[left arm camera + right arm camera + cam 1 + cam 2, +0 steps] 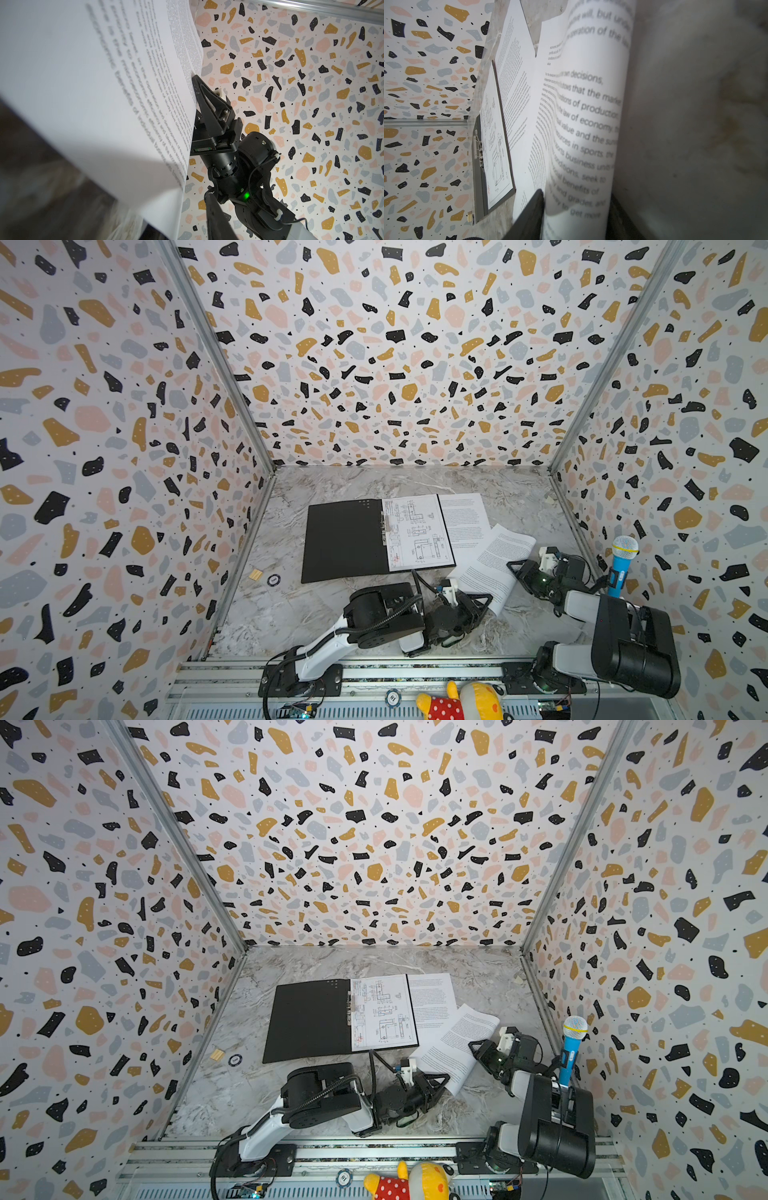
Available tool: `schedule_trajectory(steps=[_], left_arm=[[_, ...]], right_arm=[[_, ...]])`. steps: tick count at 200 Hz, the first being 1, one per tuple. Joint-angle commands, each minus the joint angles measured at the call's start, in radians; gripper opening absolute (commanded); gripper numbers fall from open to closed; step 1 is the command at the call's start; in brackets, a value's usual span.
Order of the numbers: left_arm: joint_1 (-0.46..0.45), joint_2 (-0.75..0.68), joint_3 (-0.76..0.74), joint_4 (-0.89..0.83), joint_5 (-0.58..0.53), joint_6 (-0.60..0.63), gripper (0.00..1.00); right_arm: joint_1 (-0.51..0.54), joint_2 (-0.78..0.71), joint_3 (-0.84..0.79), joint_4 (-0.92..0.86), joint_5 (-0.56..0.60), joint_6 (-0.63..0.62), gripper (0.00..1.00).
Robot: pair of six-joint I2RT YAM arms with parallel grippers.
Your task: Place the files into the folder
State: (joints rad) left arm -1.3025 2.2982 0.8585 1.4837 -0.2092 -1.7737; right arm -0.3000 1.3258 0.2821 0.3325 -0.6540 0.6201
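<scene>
Light, limp sheet (pixel 496 556), bowed, edge between right pincer's open jaws; left pincer (pixel 487 602) at corner, grip not discernible. Best held by opposite edges.

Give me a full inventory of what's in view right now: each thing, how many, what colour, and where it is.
folder: one, black inside, lying open mid-table
drawing sheet: one, white with line drawings, on the folder's right half
flat text sheet: one, white, on the table right of the folder
tilted text sheet: one, white, bowed, between the two grippers
wooden block: one, tan, near the left wall
round chip: one, black and white, beside the wooden block
rail chip: one, dark and white, on the front rail
microphone: one, blue, by the right wall
plush toy: one, yellow and red, front edge
table: one, grey marble
left gripper: black, at the tilted sheet's near corner
right gripper: black, at its right edge
</scene>
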Motion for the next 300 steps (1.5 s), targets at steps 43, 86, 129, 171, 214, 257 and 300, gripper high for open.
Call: schedule_trajectory(steps=[43,86,129,171,214,257,300], left_arm=[[0.007,0.046,0.025,0.111,-0.010,-0.015,0.20],[0.006,0.048,0.014,0.137,-0.024,-0.028,0.12],[0.006,0.065,0.017,0.170,-0.030,-0.048,0.06],[0.006,0.065,0.013,0.192,-0.037,-0.060,0.05],[0.006,0.066,0.012,0.222,-0.047,-0.074,0.04],[0.006,0.059,0.013,0.249,-0.045,-0.089,0.04],[0.006,0.065,0.007,0.258,-0.041,-0.100,0.04]], right_arm=[[-0.008,-0.042,-0.009,-0.089,0.027,-0.006,0.49],[-0.011,-0.052,0.003,-0.110,0.024,-0.014,0.55],[-0.014,-0.081,0.019,-0.146,0.022,-0.022,0.64],[-0.024,-0.107,0.029,-0.183,-0.005,-0.023,0.81],[-0.043,-0.160,0.025,-0.239,0.001,-0.044,0.87],[-0.088,-0.150,0.004,-0.241,-0.038,-0.041,0.88],[-0.099,-0.164,0.002,-0.230,-0.065,-0.017,0.83]])
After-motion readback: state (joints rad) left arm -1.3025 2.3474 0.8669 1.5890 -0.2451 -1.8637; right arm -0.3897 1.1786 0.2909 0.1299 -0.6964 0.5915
